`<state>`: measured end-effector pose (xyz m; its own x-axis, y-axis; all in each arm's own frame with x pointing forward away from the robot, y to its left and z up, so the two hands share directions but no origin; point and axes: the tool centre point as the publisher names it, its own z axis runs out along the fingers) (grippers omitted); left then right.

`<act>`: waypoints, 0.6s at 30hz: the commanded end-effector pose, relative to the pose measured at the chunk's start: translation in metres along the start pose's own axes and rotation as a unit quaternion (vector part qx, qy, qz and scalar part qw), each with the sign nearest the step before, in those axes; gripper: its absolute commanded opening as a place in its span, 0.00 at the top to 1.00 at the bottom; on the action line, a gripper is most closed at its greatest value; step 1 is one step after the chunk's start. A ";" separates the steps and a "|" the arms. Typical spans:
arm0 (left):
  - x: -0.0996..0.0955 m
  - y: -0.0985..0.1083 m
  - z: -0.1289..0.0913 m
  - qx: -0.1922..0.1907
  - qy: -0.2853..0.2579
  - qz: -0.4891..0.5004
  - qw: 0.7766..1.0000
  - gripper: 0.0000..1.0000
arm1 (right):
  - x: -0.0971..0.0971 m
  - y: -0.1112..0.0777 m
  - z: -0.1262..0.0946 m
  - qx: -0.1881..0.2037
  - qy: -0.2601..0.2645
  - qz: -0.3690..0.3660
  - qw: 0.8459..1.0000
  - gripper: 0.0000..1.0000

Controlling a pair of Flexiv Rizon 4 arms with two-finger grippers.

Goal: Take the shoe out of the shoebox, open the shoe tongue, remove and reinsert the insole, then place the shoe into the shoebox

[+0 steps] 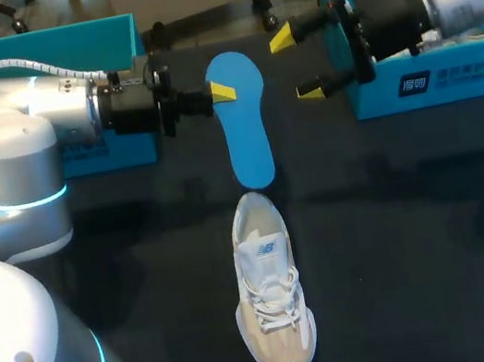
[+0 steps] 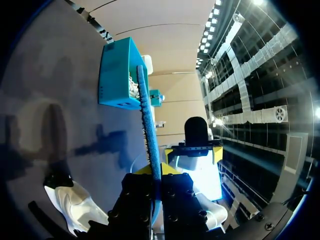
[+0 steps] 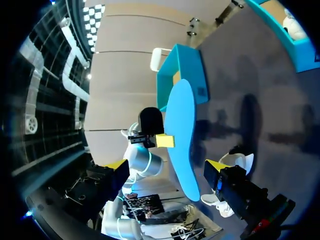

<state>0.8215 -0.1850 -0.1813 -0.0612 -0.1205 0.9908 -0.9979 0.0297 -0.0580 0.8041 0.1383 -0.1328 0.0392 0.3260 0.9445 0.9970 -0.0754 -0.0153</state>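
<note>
The left gripper [image 1: 221,92] was clamped on the blue insole [image 1: 247,138], apparently by its edge. The right gripper [image 1: 299,64] had its jaws apart.

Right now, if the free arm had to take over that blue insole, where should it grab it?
Probably the free long edge of the insole, opposite where the left tool pinches it. The open right tool is on that side and could come in sideways, one finger on each flat face. The sheet is thin and flat, so only a pinch across its thickness suits.
</note>
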 end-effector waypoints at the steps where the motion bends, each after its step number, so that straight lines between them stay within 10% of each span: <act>1: 0.000 0.000 0.000 -0.001 -0.001 0.000 1.000 1.00 | -0.006 -0.002 0.000 -0.003 0.056 -0.003 0.998 0.00; 18: 0.000 -0.001 0.000 0.010 0.001 0.039 0.999 1.00 | -0.007 -0.002 -0.002 0.004 0.060 -0.008 0.998 0.00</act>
<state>0.8243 -0.1843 -0.1807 -0.1253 -0.1231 0.9845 -0.9920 0.0302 -0.1225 0.8016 0.1330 -0.1390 0.0146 0.2096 0.9777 0.9980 -0.0626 -0.0015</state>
